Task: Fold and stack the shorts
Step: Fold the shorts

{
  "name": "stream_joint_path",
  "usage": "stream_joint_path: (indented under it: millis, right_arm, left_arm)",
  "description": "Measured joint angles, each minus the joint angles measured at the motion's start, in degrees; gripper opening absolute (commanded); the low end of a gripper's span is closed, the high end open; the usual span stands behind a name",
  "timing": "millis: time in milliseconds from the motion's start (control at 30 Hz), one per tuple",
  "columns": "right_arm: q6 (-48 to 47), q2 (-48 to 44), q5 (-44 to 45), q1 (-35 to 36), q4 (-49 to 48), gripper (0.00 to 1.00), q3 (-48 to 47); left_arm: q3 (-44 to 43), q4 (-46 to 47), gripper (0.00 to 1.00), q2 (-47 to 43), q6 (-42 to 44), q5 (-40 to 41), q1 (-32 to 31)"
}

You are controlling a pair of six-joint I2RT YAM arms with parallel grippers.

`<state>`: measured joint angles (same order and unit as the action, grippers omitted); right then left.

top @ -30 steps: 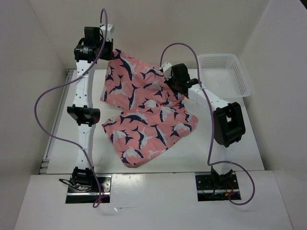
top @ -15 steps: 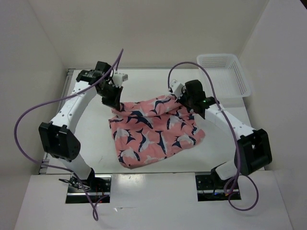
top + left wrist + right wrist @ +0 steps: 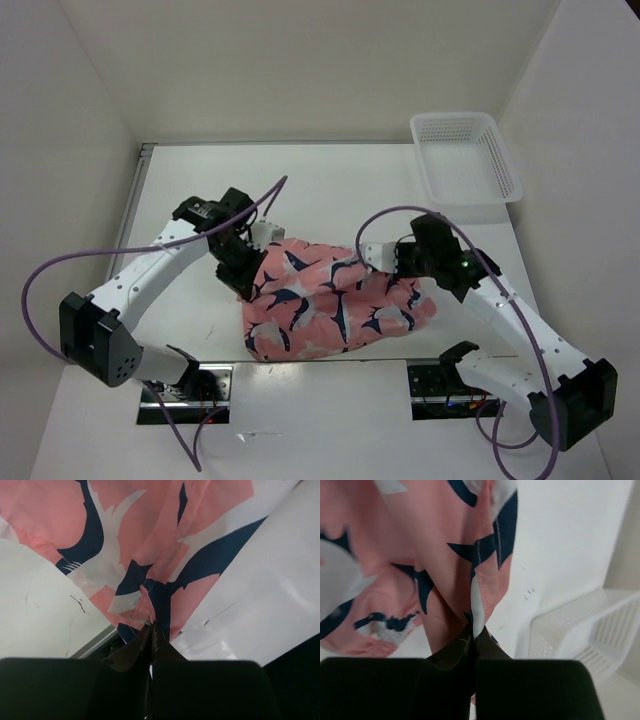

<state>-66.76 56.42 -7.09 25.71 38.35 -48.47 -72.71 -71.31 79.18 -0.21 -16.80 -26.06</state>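
The coral-pink shorts point(image 3: 330, 305) with navy and white sharks lie bunched near the table's front edge, folded over on themselves. My left gripper point(image 3: 250, 287) is shut on their left edge; the left wrist view shows the pinched fabric point(image 3: 150, 610) at my gripper point(image 3: 151, 626). My right gripper point(image 3: 408, 272) is shut on the right edge; the right wrist view shows the cloth point(image 3: 445, 580) rising from my gripper point(image 3: 475, 632).
A white mesh basket point(image 3: 466, 157) stands at the back right corner and also shows in the right wrist view point(image 3: 585, 630). White walls close in the table on three sides. Purple cables loop off both arms.
Both grippers have pulled the far edge of the shorts toward the front of the table, laying it over the near part. The spread-out shorts are now a shorter folded bundle.
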Motion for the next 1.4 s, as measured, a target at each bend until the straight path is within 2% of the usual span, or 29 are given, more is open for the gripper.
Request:
stream_joint_path:
  millis: [67,100,133,167,233,267,367,433,467,500,600,667,733,767,800,867,900,1000,1067,1100,1167,1200,1233,1300,1400]
  right_arm:
    - [-2.60,-1.79,0.50,3.58,3.61,0.00,1.99]
    - [-3.89,-2.78,0.50,5.64,5.51,0.01,3.06]
    - [-5.42,-3.91,0.50,7.56,7.54,0.10,4.02]
    - [-6.95,-5.16,0.50,9.14,9.70,0.24,4.81]
    - [-9.92,-7.89,0.52,10.73,13.68,0.75,5.66]
    - [-12.28,-9.84,0.68,11.19,16.41,1.00,5.77]
    - [-16.98,-14.25,0.42,11.37,22.16,1.00,5.07]
    - [-16.94,-14.95,-0.83,11.45,24.59,1.00,2.14]
    - [-14.49,-14.12,-1.86,11.56,23.85,0.89,-0.57]
    - [-12.17,-12.83,-2.62,11.56,22.71,0.86,-2.95]
    - [0.46,-4.26,-5.75,11.65,13.07,0.76,-12.81]
    - [7.34,2.58,-6.86,11.65,5.46,0.69,-16.15]
    - [12.83,10.40,-7.17,11.17,-1.73,0.57,-16.46]
    - [14.60,14.21,-7.30,10.73,-3.69,0.52,-16.24]
    - [16.09,18.21,-7.32,10.10,-5.18,0.42,-15.82]
    - [18.34,25.88,-7.10,8.66,-7.10,0.32,-14.49]
    - [19.17,28.76,-6.88,8.11,-7.50,0.23,-13.49]
    - [20.39,33.99,-6.25,7.23,-7.76,0.09,-10.56]
    - [20.65,35.21,-5.97,7.23,-7.91,0.06,-10.03]
    - [20.79,35.95,-5.77,7.23,-8.57,0.04,-10.05]
    - [21.09,38.56,-5.44,7.26,-9.42,0.04,-11.32]
    - [21.59,40.65,-5.16,7.23,-9.66,0.01,-12.35]
    - [22.29,43.15,-4.57,7.23,-9.73,0.00,-13.86]
    - [24.24,49.22,-3.19,7.23,-10.05,0.00,-17.73]
    - [28.11,56.85,0.33,7.17,-11.04,0.00,-27.96]
  left_arm:
    - [1.66,-0.66,0.10,0.00,0.02,-0.02,-1.27]
    - [2.56,-0.83,0.17,0.00,0.00,-0.07,-1.60]
    - [3.19,-1.16,0.22,0.00,0.02,-0.20,-1.86]
    - [3.72,-1.38,0.32,0.00,0.09,-0.46,-2.01]
    - [4.70,-1.60,0.53,-0.07,0.22,-1.25,-2.34]
    - [5.42,-1.51,0.59,-0.24,0.22,-1.60,-2.45]
    - [6.56,-2.27,0.66,-0.74,0.00,-2.21,-2.71]
    - [6.38,-2.27,0.66,-1.20,0.00,-2.12,-2.58]
    - [5.97,-2.21,0.70,-1.29,0.02,-2.05,-2.14]
    - [5.27,-1.84,0.72,-1.29,0.20,-1.84,-1.16]
    - [2.01,3.91,0.73,0.90,0.09,0.11,6.08]
    - [-0.76,7.30,0.73,5.64,0.00,1.44,10.54]
    - [-4.44,10.75,0.73,13.29,0.00,2.12,13.97]
    - [-6.14,12.35,0.73,17.51,0.00,2.27,15.28]
    - [-7.50,14.01,0.73,21.79,-0.02,2.54,16.39]
    - [-8.31,17.51,0.75,28.00,-0.02,3.08,17.51]
    - [-8.31,18.25,0.75,29.79,-0.04,3.30,17.57]
    - [-8.35,19.89,0.75,32.50,-0.02,4.13,16.20]
    - [-8.98,20.44,0.67,33.73,0.00,4.35,15.04]
    - [-9.35,20.72,0.55,34.38,-0.09,4.44,14.58]
    - [-9.90,21.66,0.41,36.28,0.04,4.70,13.88]
    - [-10.34,21.84,0.33,37.42,-0.07,5.11,13.79]
    - [-11.63,20.65,0.21,38.58,-0.07,5.46,13.86]
    - [-14.73,19.43,0.14,40.83,-0.26,6.32,14.19]
    - [-22.77,17.16,0.14,45.48,-0.17,7.39,15.17]
